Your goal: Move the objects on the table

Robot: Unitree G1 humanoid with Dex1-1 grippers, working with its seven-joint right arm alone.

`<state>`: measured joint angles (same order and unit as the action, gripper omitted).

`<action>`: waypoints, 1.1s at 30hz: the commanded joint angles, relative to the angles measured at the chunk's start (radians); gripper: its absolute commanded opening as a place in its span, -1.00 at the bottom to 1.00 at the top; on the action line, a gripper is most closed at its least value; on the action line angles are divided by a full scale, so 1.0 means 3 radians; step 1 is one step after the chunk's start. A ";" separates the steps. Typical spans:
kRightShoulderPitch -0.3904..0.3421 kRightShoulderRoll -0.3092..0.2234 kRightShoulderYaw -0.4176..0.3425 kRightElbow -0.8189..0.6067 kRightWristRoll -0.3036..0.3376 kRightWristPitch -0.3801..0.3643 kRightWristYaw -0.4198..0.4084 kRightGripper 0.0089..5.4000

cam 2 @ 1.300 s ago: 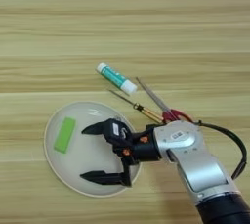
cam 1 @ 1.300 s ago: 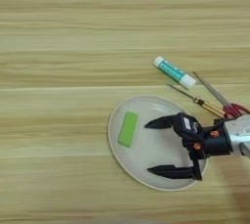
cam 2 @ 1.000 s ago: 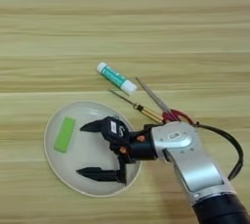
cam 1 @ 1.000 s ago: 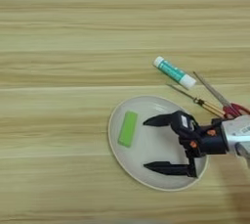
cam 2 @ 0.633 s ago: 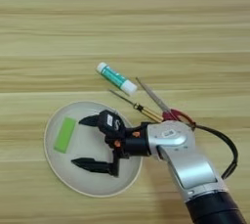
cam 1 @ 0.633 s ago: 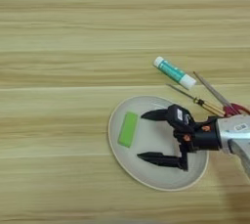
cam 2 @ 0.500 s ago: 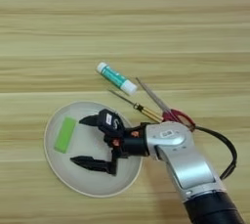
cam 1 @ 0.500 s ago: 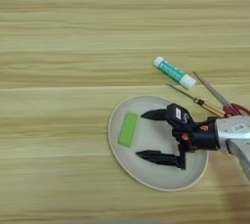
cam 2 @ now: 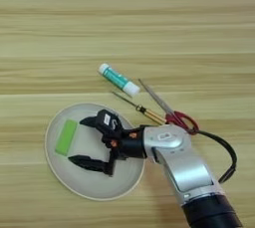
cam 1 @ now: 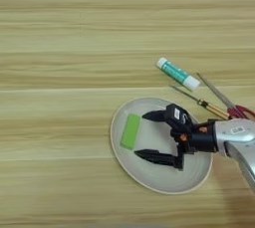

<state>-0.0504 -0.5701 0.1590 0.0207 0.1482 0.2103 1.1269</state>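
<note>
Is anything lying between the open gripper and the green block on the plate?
Nothing visible. The right gripper is open over the plate, and only bare plate separates it from the green block.

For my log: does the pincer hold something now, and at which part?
Nothing is held. The pincer is open above the plate, beside the green block, not touching it.

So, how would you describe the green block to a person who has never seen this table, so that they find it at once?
Find the round pale plate near the front of the wooden table. The green block lies flat in its left part, just left of the open right gripper. It is the only bright green thing and the only loose item on the plate; the tube, screwdriver and scissors lie on the wood.
</note>
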 commanded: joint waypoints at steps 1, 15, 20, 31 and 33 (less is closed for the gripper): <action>-0.0142 -0.0040 -0.0011 -0.0098 -0.0019 0.0000 -0.0117 0.98; -0.0148 -0.0002 0.0043 -0.0162 -0.0002 0.0030 -0.0125 0.98; -0.0144 0.0017 0.0075 -0.0191 -0.0024 0.0033 -0.0138 0.98; -0.0145 0.0117 0.0198 -0.0190 -0.0169 -0.0029 -0.0326 0.98; -0.0168 0.0149 0.0214 -0.0137 -0.0211 -0.0053 -0.0394 0.98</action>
<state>-0.0549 -0.5229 0.2282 -0.0218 0.1145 0.2129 1.0623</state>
